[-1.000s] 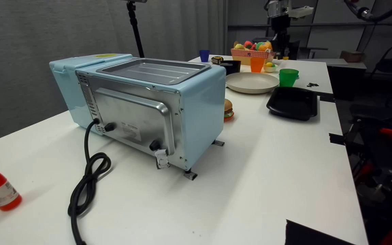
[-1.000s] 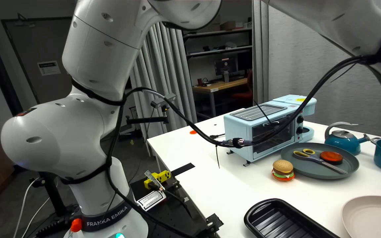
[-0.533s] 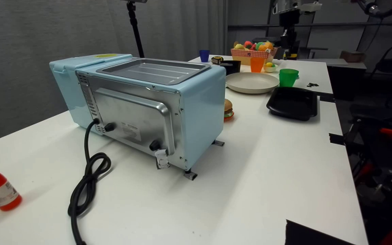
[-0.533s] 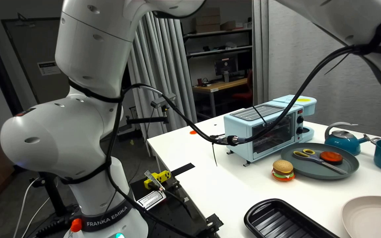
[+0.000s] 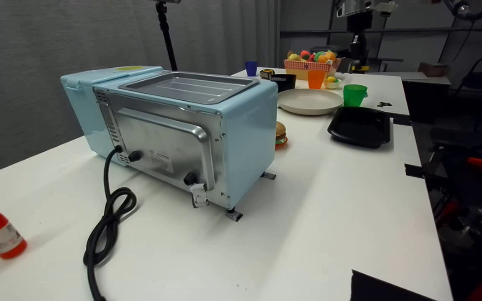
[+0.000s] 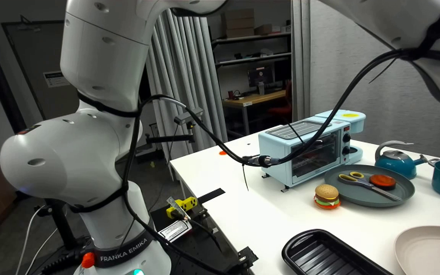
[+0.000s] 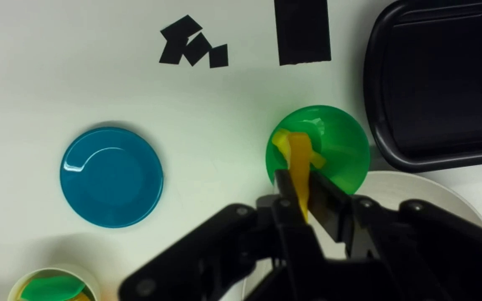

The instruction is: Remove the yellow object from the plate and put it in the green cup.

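My gripper [image 7: 299, 180] is shut on the yellow object [image 7: 300, 161], a thin yellow-orange piece that sticks out past the fingertips. In the wrist view it overlaps the green cup [image 7: 341, 138]. Yellow bits show on both sides of it; I cannot tell whether they belong to it or lie in the cup. In an exterior view the gripper [image 5: 358, 56] holds the yellow object [image 5: 362, 68] above the height of the green cup [image 5: 353, 96]. The white plate [image 7: 421, 190] is partly hidden by my gripper; it also shows in both exterior views [image 5: 310, 102] [image 6: 434, 248].
A black tray [image 7: 442, 92] lies beside the cup and plate. A round blue dish [image 7: 111, 177] and a small white bowl [image 7: 92, 280] with green and yellow items are on the other side. An orange cup [image 5: 316, 79] and fruit basket [image 5: 310, 67] stand behind the plate.
In an exterior view my gripper has moved to the right with the yellow object still held, slowing in the last half second. The arm's links have shifted back toward the base. The tabletop things are unmoved.
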You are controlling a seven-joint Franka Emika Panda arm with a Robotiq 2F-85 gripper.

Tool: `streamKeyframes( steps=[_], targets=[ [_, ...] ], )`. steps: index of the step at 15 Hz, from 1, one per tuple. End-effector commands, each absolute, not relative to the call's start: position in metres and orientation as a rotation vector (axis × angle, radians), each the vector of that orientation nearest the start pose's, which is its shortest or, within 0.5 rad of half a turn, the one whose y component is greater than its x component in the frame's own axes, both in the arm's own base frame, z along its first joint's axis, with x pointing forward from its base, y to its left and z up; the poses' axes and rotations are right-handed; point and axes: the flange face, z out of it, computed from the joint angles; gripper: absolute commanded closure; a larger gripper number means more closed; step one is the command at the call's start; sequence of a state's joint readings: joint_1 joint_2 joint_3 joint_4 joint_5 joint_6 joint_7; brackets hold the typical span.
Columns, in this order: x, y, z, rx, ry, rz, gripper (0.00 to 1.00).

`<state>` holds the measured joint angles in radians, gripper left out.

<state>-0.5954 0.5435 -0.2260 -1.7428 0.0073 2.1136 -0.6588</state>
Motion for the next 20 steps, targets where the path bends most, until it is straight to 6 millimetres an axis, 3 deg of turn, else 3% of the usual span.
streamKeyframes(
  steps=[1, 11, 12, 13, 20],
  targets=[
    [0.4388, -0.4607, 0.2678, -3.066, 0.144, 0.282, 0.96],
    [0.4366, -0.4592, 0.2661, -3.053, 0.036, 0.282, 0.96],
    [0.4367, -0.4594, 0.2661, -3.055, 0.025, 0.280, 0.69],
    [0.4368, -0.4597, 0.2661, -3.057, 0.015, 0.280, 0.56],
    [0.4370, -0.4601, 0.2660, -3.056, -0.040, 0.272, 0.05]
  ],
)
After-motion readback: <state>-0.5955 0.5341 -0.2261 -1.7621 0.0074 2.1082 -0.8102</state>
